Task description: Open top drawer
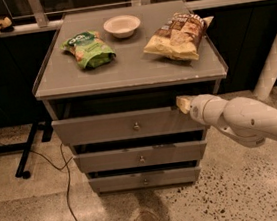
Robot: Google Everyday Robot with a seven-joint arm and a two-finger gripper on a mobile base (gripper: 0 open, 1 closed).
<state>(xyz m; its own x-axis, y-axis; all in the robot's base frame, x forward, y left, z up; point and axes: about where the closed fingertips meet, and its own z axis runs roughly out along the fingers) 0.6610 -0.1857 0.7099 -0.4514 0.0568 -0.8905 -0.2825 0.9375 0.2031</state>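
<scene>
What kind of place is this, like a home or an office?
Probably an office break area or test space, not a home: a grey cabinet holding a green snack bag and a bowl, a speckled hard floor, a loose cable. The gripper sits at the upper right corner of the top drawer.

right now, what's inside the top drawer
Nothing of the inside shows: the top drawer is only slightly out, and the gap above its front is dark, shaded by the cabinet top. The gripper sits at the front's upper right corner.

The pincer (183, 104) apparently touches the right end of the top drawer (105, 129).
</scene>
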